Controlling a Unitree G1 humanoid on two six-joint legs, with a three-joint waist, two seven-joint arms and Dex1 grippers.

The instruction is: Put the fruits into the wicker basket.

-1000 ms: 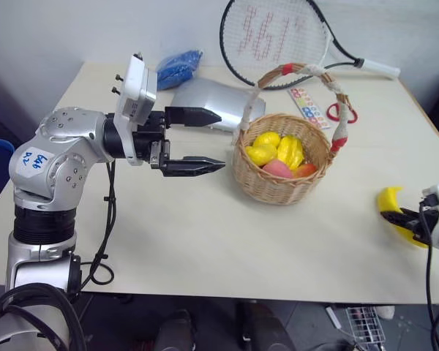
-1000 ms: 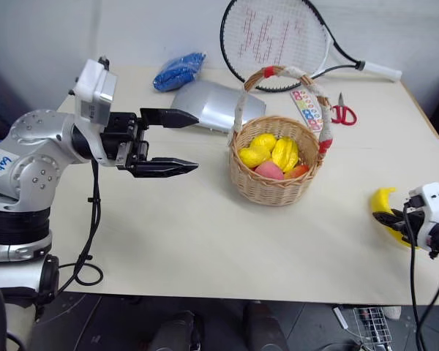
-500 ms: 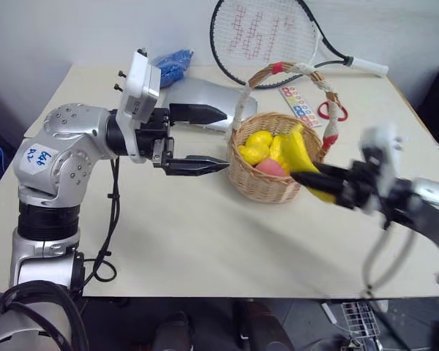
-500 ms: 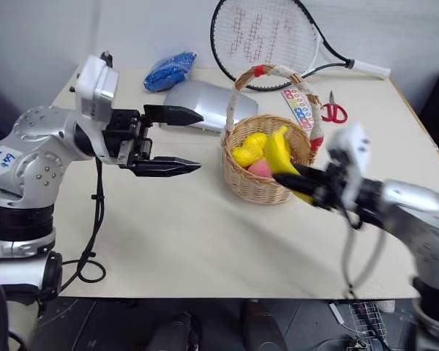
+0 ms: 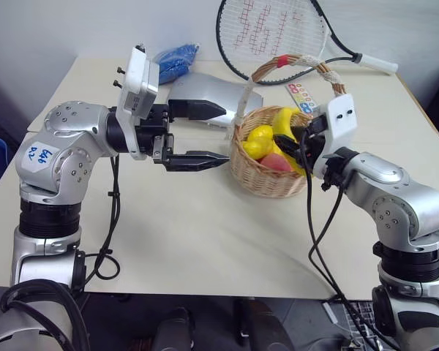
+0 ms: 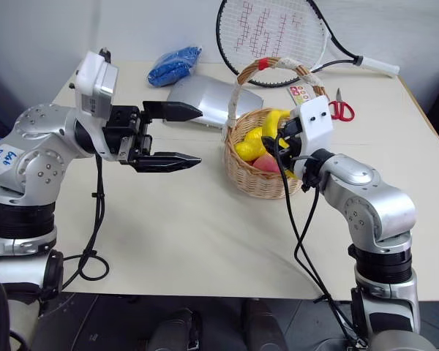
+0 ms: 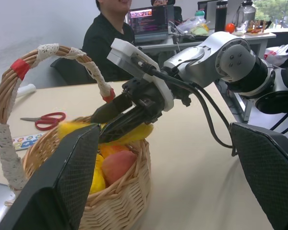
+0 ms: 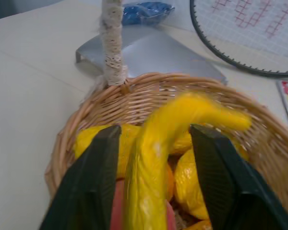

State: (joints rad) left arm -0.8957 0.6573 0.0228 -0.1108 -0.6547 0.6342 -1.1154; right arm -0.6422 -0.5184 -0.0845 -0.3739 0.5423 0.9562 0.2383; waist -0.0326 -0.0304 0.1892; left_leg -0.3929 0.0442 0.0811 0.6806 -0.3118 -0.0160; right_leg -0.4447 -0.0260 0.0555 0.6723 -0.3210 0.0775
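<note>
The wicker basket (image 5: 274, 161) stands near the middle of the table (image 5: 205, 241), with yellow fruits and a pink peach (image 5: 276, 162) inside. The right gripper (image 5: 296, 142) reaches over its rim, and in the right wrist view the banana (image 8: 158, 153) lies between its two fingers (image 8: 89, 187) above the other fruits; the fingers stand apart on either side of it, and whether they press on it cannot be told. The left gripper (image 5: 208, 135) hangs level beside the basket, jaws wide apart and holding nothing. The left wrist view alone shows a person in a black top behind the table at a laptop. The head views show a tennis racket (image 5: 278, 33), a blue bag (image 5: 174, 62), a silver pouch (image 5: 205, 99) and red scissors (image 6: 342, 110).
</note>
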